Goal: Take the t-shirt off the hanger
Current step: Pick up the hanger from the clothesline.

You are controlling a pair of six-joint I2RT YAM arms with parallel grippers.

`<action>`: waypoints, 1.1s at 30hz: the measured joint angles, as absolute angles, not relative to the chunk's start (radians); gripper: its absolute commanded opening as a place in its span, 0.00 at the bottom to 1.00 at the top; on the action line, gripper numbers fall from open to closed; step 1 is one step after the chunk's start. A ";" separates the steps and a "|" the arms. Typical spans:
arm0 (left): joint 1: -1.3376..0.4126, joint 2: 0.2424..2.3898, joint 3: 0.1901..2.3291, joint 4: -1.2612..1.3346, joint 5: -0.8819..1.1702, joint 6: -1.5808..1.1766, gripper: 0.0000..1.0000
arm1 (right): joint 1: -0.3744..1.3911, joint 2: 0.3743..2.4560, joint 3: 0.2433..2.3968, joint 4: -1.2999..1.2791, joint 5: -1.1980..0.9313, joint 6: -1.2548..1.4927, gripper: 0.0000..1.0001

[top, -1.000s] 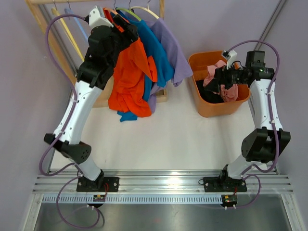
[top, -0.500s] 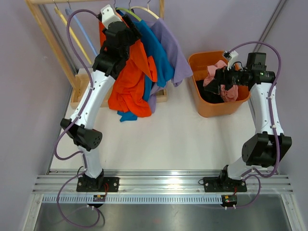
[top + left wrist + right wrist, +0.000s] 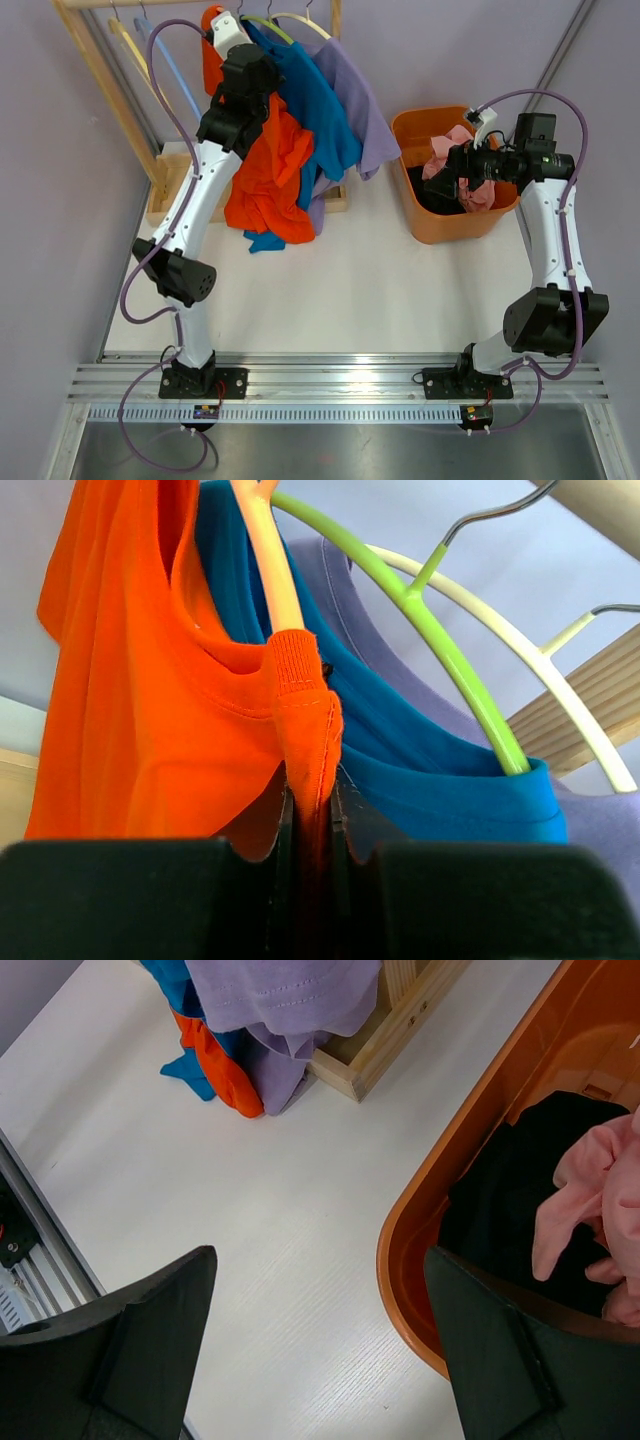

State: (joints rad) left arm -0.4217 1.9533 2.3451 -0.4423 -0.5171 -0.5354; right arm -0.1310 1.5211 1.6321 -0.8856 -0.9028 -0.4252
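Observation:
An orange t-shirt hangs on a pale orange hanger near the middle of the rack. My left gripper is up at the shirt's top. In the left wrist view it is shut on a fold of the orange t-shirt just under the ribbed collar, where the hanger's arm runs into the cloth. My right gripper hovers over the left rim of the orange bin. In the right wrist view it is open with nothing between its fingers.
A blue shirt on a green hanger and a purple shirt on a white hanger hang right beside the orange one. The wooden rack stands at the back left. The bin holds pink and black garments.
My left arm has moved a little down at the orange t-shirt's collar, and its gripper has shut on the cloth. The right arm has hardly moved.

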 measured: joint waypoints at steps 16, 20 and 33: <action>-0.399 1.790 2.207 -0.361 -0.493 -0.482 0.00 | -0.131 1.507 1.601 -0.879 -0.907 -0.419 0.92; -0.393 1.762 2.184 -0.369 -0.466 -0.488 0.00 | -0.131 1.505 1.595 -0.880 -0.908 -0.419 0.92; -0.390 1.509 1.886 -0.297 -0.335 -0.506 0.00 | -0.131 1.500 1.603 -1.008 -1.015 -0.566 0.92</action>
